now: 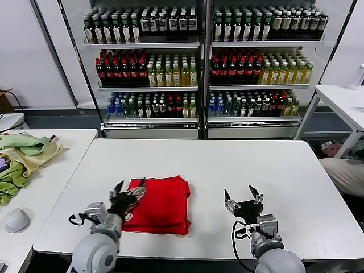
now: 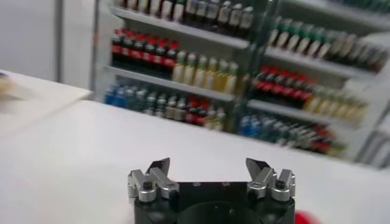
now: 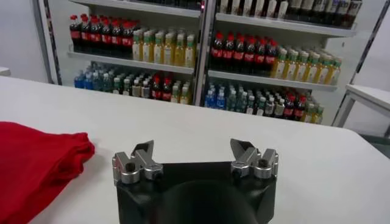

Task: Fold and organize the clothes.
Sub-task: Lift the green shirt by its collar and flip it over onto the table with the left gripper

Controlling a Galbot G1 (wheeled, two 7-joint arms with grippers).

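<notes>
The clothes are one bright red T-shirt (image 1: 162,205), folded into a rough square near the front of the white table (image 1: 256,159). A bit of print shows at its left edge. My left gripper (image 1: 129,187) hovers open over that left edge with nothing between its fingers. In the left wrist view the left gripper (image 2: 209,165) is open over bare table, with a sliver of the red shirt (image 2: 303,218) beside it. My right gripper (image 1: 239,193) stands open and empty to the right of the shirt, apart from it. The right wrist view shows the right gripper (image 3: 192,149) and the shirt (image 3: 36,164) off to one side.
Shelves of bottles (image 1: 199,62) fill the back wall. A side table at the left holds pale green and yellow cloths (image 1: 23,153) and a grey mouse-like object (image 1: 17,220). Another white table (image 1: 341,99) stands at the right.
</notes>
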